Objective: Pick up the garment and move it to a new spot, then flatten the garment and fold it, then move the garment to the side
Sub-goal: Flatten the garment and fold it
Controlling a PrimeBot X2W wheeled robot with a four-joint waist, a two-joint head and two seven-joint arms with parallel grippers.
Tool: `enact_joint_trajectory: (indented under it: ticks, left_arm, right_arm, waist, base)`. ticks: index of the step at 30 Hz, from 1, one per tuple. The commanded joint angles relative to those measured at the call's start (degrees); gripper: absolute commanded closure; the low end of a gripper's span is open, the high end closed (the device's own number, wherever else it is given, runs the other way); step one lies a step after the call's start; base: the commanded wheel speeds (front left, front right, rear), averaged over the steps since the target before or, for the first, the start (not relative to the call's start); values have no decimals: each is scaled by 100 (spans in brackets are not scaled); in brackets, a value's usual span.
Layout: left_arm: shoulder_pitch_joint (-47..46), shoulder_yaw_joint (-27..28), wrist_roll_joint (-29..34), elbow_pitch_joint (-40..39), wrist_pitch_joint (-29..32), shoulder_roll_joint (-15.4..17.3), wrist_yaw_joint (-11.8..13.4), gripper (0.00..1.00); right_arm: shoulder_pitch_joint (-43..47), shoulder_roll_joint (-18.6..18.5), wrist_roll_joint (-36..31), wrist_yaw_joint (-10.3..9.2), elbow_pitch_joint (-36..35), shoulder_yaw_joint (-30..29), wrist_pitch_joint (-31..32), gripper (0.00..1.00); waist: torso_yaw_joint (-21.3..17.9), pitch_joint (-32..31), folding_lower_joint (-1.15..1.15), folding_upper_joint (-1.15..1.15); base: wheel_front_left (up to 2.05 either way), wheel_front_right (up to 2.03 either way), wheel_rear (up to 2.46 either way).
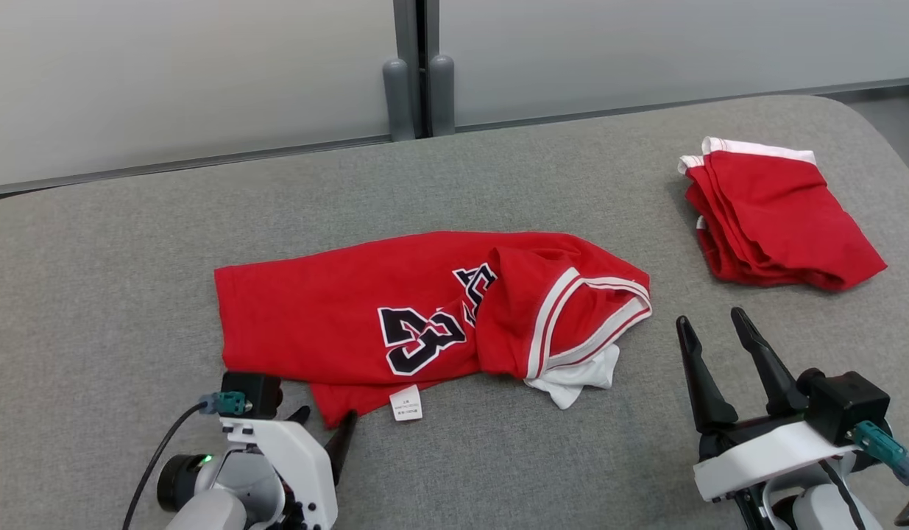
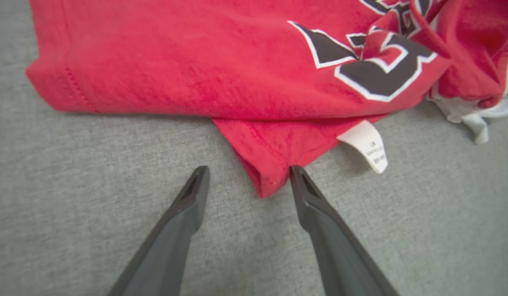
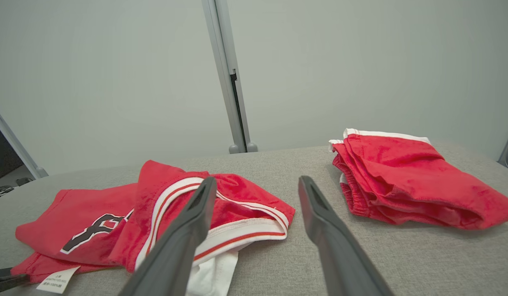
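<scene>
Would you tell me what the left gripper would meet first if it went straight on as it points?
Probably the red jersey: its hem corner lies between the left gripper's open fingers, though height above the cloth is unclear.

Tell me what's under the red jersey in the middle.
A red corner, a white label and white cloth poke out from under the jersey; the rest beneath it is covered.
</scene>
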Motion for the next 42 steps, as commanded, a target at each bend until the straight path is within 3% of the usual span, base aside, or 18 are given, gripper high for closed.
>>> enact_joint_trajectory:
  ticks: [1, 3, 4, 5, 6, 7, 8, 17, 25, 41, 42]
  left_arm:
    - [-148, -10, -33, 83, 52, -63, 4, 0]
    - [-230, -39, -52, 204, 132, -87, -11, 0]
    - [-255, -59, -66, 247, 170, -106, -25, 10]
    - [-276, -64, -69, 280, 178, -116, -25, 39]
    - [-304, -56, -56, 299, 147, -113, -3, 62]
    - [-304, -56, -56, 299, 147, -113, -3, 62]
    - [-323, -50, -36, 304, 134, -94, 9, 100]
    - [28, -34, 23, -170, 102, 192, 104, 100]
    - [755, 79, 1, -936, 346, 714, 487, 100]
    - [1657, 501, -178, -1289, 346, 1233, 1080, 100]
    - [1684, 520, -194, -1333, 307, 1209, 1094, 71]
  right_arm:
    - [-75, 3, -21, 12, 11, 1, -28, 0]
    - [-106, 25, -16, 12, 36, 0, -28, 0]
    - [-111, 37, -17, 12, 42, 1, -28, 0]
    - [-113, 53, -18, 12, 49, 2, -28, 0]
    - [-110, 63, -19, 12, 55, -9, -28, 0]
    - [-110, 63, -19, 12, 55, -9, -28, 0]
    - [-104, 65, -16, 12, 58, -26, -28, 0]
    - [97, 45, -6, 12, 108, -209, -28, 0]
    - [234, -112, -14, 12, 54, -498, -28, 0]
    - [491, -219, -25, 12, -14, -861, -28, 0]
    - [502, -214, -28, 12, -16, -847, -28, 0]
  waist:
    - [-100, 104, 0, 0]
    - [-138, 144, 0, 0]
    - [-152, 156, 0, 0]
    - [-161, 165, 0, 0]
    - [-165, 170, 0, 0]
    - [-165, 170, 0, 0]
    - [-164, 167, 0, 0]
    - [186, -143, 0, 0]
    - [643, -365, 0, 0]
    - [706, -462, 0, 0]
    - [702, -471, 0, 0]
  base:
    - [0, 0, 0]
    - [0, 0, 0]
    - [0, 0, 0]
    - [0, 0, 0]
    - [0, 0, 0]
    - [0, 0, 0]
    - [0, 0, 0]
    - [0, 0, 0]
    - [0, 0, 0]
    - [0, 0, 0]
    - [0, 0, 0]
